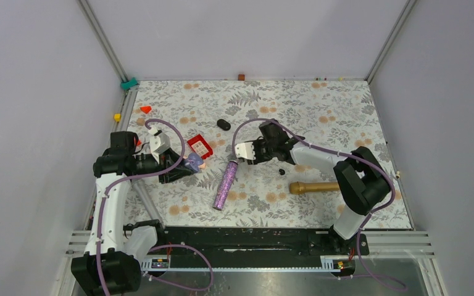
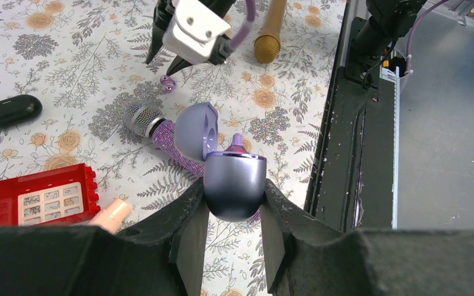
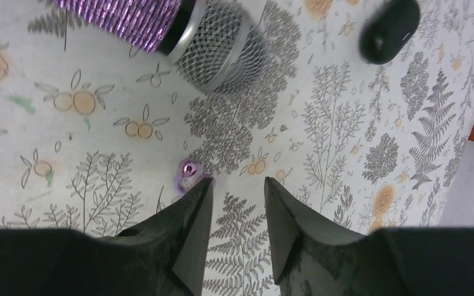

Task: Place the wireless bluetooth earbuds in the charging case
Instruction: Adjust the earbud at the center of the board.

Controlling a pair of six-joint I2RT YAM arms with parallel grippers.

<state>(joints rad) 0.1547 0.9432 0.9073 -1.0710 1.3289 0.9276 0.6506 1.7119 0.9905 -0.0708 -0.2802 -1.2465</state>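
While the left gripper [image 2: 234, 206] is clamping the open lilac charging case [image 2: 232, 176] steady for loading, the half-open, empty right gripper [image 3: 237, 185] is hovering beside a purple earbud [image 3: 188, 169].

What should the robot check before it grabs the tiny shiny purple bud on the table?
1. Lavender egg-shaped charging case gripped by left pincer: ok.
2. Case lid open: ok.
3. Right pincer open: ok.
4. Tiny shiny purple earbud between the right pincer's fingers: not ok, it lies beside one fingertip.
5. Free slot in the case: cannot tell; another earbud pokes out of it.
6. Glittery purple microphone apart from the earbud on the table: ok.
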